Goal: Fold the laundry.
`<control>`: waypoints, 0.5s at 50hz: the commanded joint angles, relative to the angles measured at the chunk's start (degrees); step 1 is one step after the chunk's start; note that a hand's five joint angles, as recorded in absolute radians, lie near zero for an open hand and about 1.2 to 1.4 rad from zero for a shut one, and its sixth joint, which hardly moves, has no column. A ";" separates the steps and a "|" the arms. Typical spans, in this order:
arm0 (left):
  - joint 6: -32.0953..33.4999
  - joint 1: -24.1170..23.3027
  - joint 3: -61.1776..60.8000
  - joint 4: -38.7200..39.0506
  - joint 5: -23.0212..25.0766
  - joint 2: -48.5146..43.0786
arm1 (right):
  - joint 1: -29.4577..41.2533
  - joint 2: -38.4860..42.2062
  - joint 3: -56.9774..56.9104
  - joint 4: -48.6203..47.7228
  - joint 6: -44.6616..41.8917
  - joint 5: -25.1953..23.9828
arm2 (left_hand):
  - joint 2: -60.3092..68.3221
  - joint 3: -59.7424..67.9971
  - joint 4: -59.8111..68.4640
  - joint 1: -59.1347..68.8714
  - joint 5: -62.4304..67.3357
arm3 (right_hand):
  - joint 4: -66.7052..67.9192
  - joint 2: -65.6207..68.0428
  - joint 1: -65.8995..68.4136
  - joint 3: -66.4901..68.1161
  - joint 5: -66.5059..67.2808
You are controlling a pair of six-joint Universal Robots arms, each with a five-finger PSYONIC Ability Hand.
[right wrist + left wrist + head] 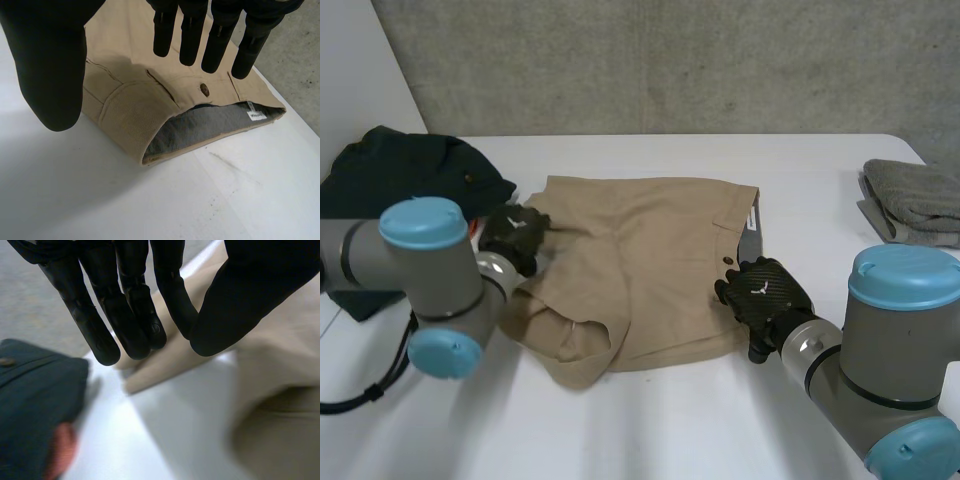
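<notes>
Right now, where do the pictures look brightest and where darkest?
Head view: the dark green garment is darkest, the white table brightest. Left wrist view: the table gleams beside the tan shorts. Right wrist view: the shorts' open waistband is shaded inside.

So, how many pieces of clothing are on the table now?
3. Tan shorts lie in the middle; a dark green garment lies at the left side; a folded grey cloth lies at the right edge. Others may be hidden under the dark one.

L hand (130,305), fingers nearly closed, over tan shorts (285,350) edge; dark garment (35,405) nearby.
</notes>
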 commanded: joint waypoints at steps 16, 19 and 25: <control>5.50 -0.27 -6.39 1.45 0.56 9.30 | -0.24 -0.50 1.02 -0.54 -0.96 -1.93 | -37.80 -37.60 -37.78 -36.15 -35.27 | 15.38 17.27 16.24 15.56 14.66; 4.27 -2.83 -10.71 1.45 0.56 13.45 | -0.24 -0.41 1.11 -0.63 -1.05 -1.93 | -37.64 -37.44 -37.62 -35.99 -35.11 | 15.38 17.27 16.24 15.56 14.66; 0.57 -11.79 -20.47 0.13 0.56 25.75 | -0.24 -0.06 0.67 -0.98 -1.32 -1.49 | -36.80 -36.60 -36.78 -35.15 -34.27 | 28.45 30.34 29.31 28.63 27.73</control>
